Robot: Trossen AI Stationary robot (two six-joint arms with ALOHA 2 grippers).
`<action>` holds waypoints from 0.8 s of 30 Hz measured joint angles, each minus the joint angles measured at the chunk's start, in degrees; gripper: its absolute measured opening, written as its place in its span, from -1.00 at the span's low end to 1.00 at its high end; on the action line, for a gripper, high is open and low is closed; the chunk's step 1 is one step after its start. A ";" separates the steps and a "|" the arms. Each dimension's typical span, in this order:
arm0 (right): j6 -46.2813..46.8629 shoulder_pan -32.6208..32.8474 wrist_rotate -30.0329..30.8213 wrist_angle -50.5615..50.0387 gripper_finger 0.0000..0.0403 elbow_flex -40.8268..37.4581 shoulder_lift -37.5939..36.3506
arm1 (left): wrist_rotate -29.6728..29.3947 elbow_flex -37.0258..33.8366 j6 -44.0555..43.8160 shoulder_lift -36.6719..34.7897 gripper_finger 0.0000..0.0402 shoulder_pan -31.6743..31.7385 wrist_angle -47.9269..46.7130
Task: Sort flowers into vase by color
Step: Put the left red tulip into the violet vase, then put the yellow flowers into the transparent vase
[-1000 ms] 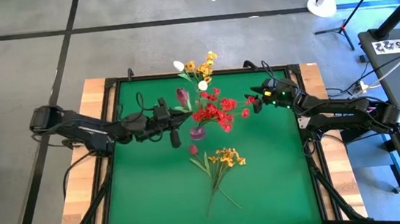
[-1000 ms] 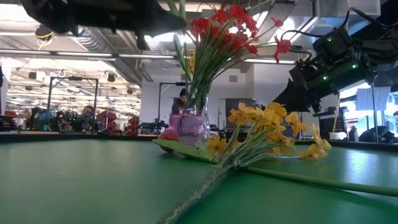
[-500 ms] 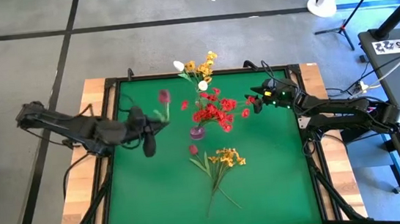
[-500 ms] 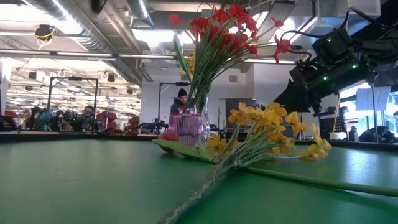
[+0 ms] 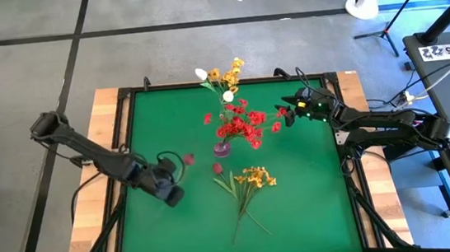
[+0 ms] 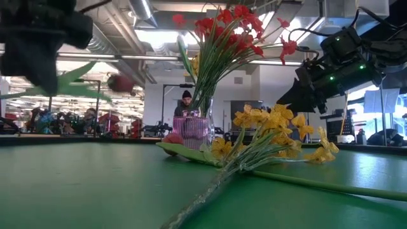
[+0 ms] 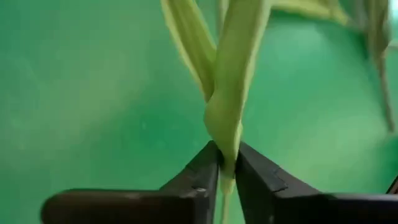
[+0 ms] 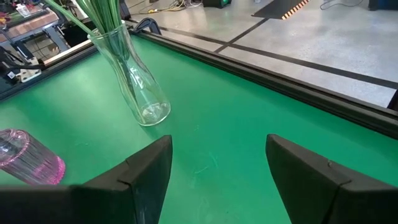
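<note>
Left gripper [image 5: 170, 187]: jaws clamped low on the green stem of a single dark red bud flower [image 5: 188, 158], held at eight o'clock from the pink glass vase [image 5: 222, 149]. Risk: thin stem slipping or swinging, missing any vase mouth. Right gripper [image 5: 290, 111]: jaws apart, idle at three o'clock.

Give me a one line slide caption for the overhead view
Left gripper carries a dark red bud over the green table, beside the pink vase and the red flowers.
</note>
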 joint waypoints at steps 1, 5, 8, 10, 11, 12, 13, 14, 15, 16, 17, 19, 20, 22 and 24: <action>0.00 0.00 -0.02 -0.02 0.27 0.00 -0.02 | 1.33 0.00 -0.37 0.66 -0.72 0.11 0.06; 0.07 0.00 -1.13 0.00 0.27 0.02 -0.02 | 2.93 0.02 -1.55 1.83 -0.53 1.56 -1.00; 0.12 0.00 -1.51 -0.02 0.27 0.00 0.00 | 4.53 0.09 -1.54 1.80 -0.43 2.36 -1.10; 0.13 0.00 -1.51 -0.02 0.27 0.00 -0.01 | 6.12 0.29 -1.42 1.80 -0.37 3.20 -1.17; 0.13 0.00 -1.51 -0.02 0.27 0.01 -0.01 | 6.68 0.77 -1.44 1.80 -0.35 3.62 -1.08; 0.13 0.00 -1.51 -0.02 0.27 0.00 -0.01 | 6.84 1.40 -1.38 1.80 -0.33 3.98 -0.30; 0.13 0.00 -1.51 -0.01 0.27 0.00 -0.01 | 6.84 2.21 -1.19 1.80 -0.31 4.32 1.25; 0.12 0.00 -1.51 -0.01 0.27 0.01 0.00 | 6.52 3.08 -0.16 1.80 -0.30 4.50 3.44; 0.11 0.00 -1.51 0.00 0.27 0.00 0.00 | 5.65 3.95 1.79 1.80 -0.29 4.48 6.20; 0.11 0.00 -1.51 -0.02 0.27 0.00 -0.02 | 4.06 4.74 3.93 1.82 -0.29 4.13 9.61; 0.11 0.00 -1.51 -0.01 0.27 0.00 -0.01 | 1.98 5.44 6.38 2.22 -0.29 3.54 13.70; 0.06 0.00 -1.51 -0.02 0.27 0.02 -0.02 | -1.46 6.98 11.97 4.23 -0.28 2.39 21.42; -0.02 0.00 -1.51 -0.02 0.27 0.00 0.00 | -2.17 7.83 14.41 5.91 -0.28 2.09 24.15; -0.07 0.00 -1.51 -0.02 0.27 0.00 0.00 | -2.39 10.27 17.55 10.30 -0.28 2.01 27.04; -0.17 0.00 -1.51 0.00 0.27 0.01 -0.01 | -2.37 13.83 19.51 15.88 -0.28 2.09 27.19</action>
